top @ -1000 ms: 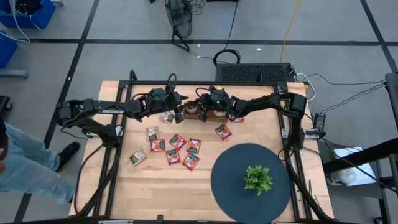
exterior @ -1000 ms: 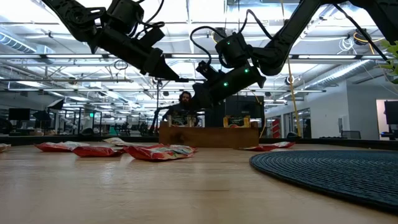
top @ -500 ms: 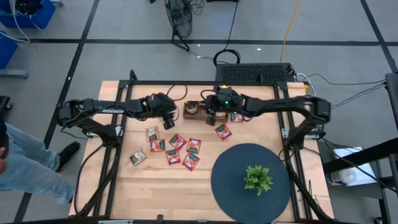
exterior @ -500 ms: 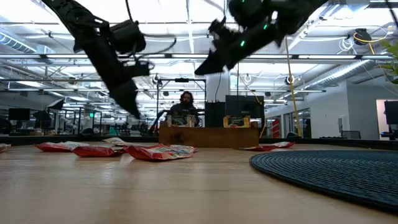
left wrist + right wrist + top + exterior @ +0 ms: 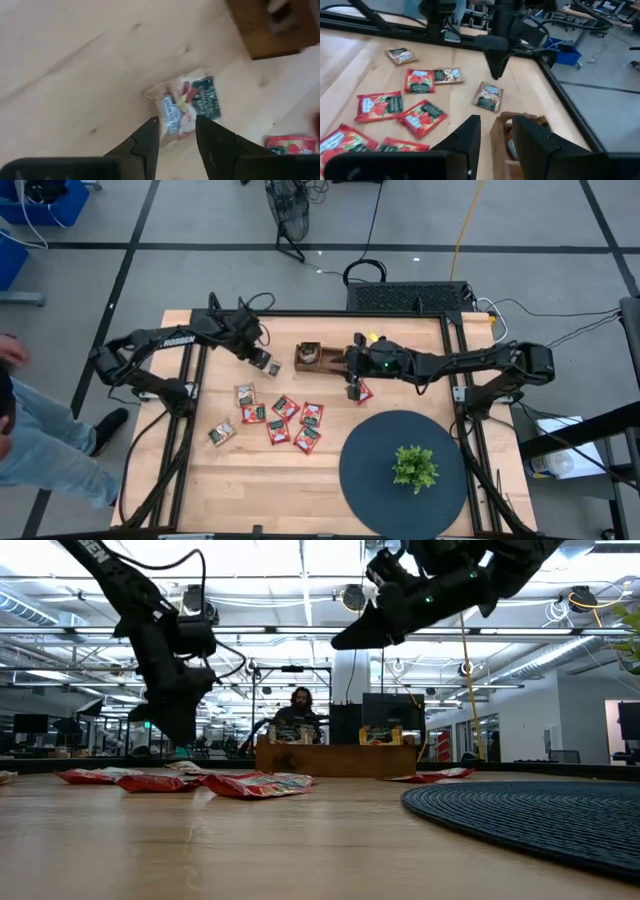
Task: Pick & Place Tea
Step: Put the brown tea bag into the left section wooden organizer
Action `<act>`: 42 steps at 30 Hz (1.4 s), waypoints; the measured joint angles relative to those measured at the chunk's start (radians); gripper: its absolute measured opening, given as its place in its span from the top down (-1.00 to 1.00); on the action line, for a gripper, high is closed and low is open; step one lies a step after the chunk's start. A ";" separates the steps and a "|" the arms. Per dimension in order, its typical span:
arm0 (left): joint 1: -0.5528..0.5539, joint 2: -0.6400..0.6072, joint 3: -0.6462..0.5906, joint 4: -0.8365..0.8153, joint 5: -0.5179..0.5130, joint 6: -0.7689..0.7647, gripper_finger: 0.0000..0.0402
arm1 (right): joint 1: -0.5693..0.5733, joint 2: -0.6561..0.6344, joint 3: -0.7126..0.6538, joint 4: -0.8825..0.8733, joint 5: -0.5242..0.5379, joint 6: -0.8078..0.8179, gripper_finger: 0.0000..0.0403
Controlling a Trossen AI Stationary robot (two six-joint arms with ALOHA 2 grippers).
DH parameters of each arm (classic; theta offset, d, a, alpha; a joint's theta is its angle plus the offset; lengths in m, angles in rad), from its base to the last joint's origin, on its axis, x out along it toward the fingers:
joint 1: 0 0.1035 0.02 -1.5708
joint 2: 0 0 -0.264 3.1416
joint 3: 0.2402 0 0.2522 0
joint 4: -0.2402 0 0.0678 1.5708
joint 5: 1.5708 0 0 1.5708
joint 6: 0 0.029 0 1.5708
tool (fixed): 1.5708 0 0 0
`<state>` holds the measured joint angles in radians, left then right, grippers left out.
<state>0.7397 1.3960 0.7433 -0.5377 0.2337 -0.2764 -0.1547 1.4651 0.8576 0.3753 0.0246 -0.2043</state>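
The tea lies as small flat sachets on the wooden table: a loose group of mostly red ones (image 5: 280, 418), a single red one (image 5: 361, 391) near the tray, and a grey-green one (image 5: 189, 104) lying flat by itself. My left gripper (image 5: 176, 125) hangs open just above that grey-green sachet (image 5: 272, 367), pointing steeply down, clear of it. My right gripper (image 5: 352, 383) is open and empty, raised above the right part of the brown wooden tray (image 5: 322, 358).
A round dark mat (image 5: 370, 470) with a small green plant (image 5: 415, 467) fills the near right of the table. The tray's left compartment holds something small (image 5: 311, 352). A person sits beyond the far edge (image 5: 298, 715); another stands at the left (image 5: 20, 430).
My left gripper has swung from the tray toward the table's left, come down and tipped from a slant to pointing steeply down over the grey-green sachet. My right gripper has shifted toward the table's right and risen, its fingers still over the tray. No sachet has moved.
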 joint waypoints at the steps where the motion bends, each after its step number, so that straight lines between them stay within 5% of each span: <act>1: 0.008 0.005 0.000 -0.011 -0.001 0.000 0.35 | 0.003 0.000 -0.007 0.002 0.000 0.001 0.50; 8: 0.000 0.075 0.000 -0.038 -0.017 -0.012 0.32 | 0.013 0.000 -0.028 0.003 0.000 0.009 0.48; 18: -0.009 0.170 0.005 -0.030 0.017 0.005 -0.09 | 0.013 0.000 -0.030 0.005 -0.002 0.009 0.47; 23: -0.009 0.172 0.003 -0.003 0.063 0.049 -0.15 | 0.013 0.000 -0.030 0.002 -0.002 0.009 0.47; 35: -0.029 0.176 -0.002 0.042 0.124 0.058 0.03 | 0.013 0.000 -0.030 0.002 -0.002 0.009 0.47; 42: -0.029 0.177 -0.002 0.046 0.110 0.064 0.46 | 0.013 0.000 -0.030 0.002 -0.002 0.025 0.48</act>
<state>0.7109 1.5726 0.7414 -0.4918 0.3439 -0.2121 -0.1417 1.4651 0.8280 0.3771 0.0231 -0.1791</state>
